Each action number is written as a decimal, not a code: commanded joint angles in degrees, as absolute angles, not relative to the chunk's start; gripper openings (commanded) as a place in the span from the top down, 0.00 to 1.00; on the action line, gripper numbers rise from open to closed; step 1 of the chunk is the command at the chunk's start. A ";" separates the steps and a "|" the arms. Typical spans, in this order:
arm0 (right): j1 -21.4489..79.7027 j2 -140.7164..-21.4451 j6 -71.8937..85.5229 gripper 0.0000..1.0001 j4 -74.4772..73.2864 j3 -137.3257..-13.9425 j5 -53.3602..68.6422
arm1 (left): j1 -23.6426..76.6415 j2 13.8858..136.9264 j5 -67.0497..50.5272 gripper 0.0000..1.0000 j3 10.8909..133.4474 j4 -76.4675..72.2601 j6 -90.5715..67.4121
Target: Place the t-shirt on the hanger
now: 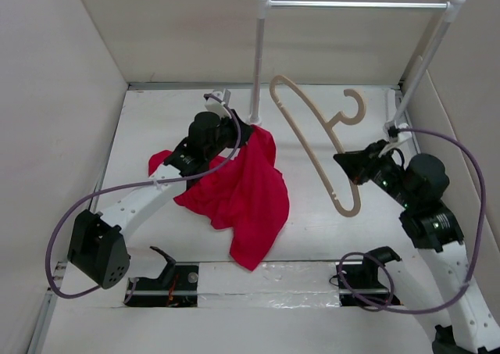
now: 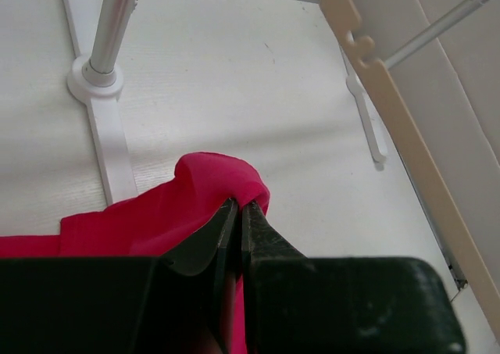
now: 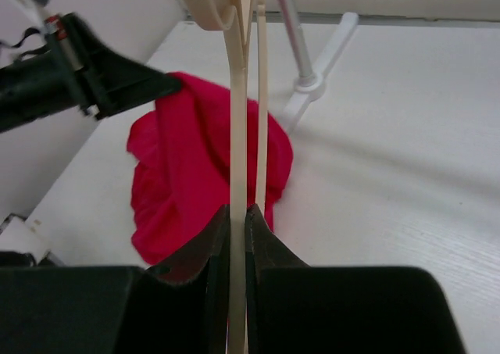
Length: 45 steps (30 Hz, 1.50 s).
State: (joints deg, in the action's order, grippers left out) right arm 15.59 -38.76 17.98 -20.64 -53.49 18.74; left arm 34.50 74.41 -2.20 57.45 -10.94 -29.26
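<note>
Cloth t-shirt [image 1: 250, 190], seemingly plastic hanger [image 3: 237, 135]

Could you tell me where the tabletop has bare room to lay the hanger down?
Bare white tabletop lies between the left wall and the bright red cloth t-shirt, and between that shirt and the slim beige hanger. Crowded around the white rack post.

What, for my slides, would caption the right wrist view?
Right gripper shut on the beige hanger; left gripper holds the red t-shirt behind.
</note>
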 commanded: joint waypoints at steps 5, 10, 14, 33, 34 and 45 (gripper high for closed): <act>21.00 -29.01 20.48 1.00 -29.87 -49.31 23.98 | 32.61 73.48 -2.38 1.00 64.33 -13.37 -28.92; 22.94 -26.63 20.48 1.00 -34.10 -47.02 23.73 | 32.61 72.43 -1.49 1.00 65.57 -11.43 -27.60; 25.05 -26.37 21.09 1.00 -33.92 -46.85 23.21 | 32.61 71.46 -1.41 1.00 64.87 -11.51 -28.12; 25.75 -30.58 22.49 1.00 -27.89 -47.29 30.08 | 33.83 69.96 -6.24 1.00 66.01 -10.64 -28.21; 25.75 -31.11 23.20 1.00 -26.03 -46.76 29.19 | 33.84 68.83 -6.07 1.00 65.66 -10.46 -28.30; 39.62 -37.35 23.82 1.00 -16.34 -52.90 0.40 | 34.72 57.31 -2.04 1.00 63.28 -6.33 -29.62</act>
State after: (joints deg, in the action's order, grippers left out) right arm 35.05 -37.41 24.23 -22.46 -47.40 13.74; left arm 34.54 61.43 -3.99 62.46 -4.08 -28.97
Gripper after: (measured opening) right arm 0.121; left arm 0.010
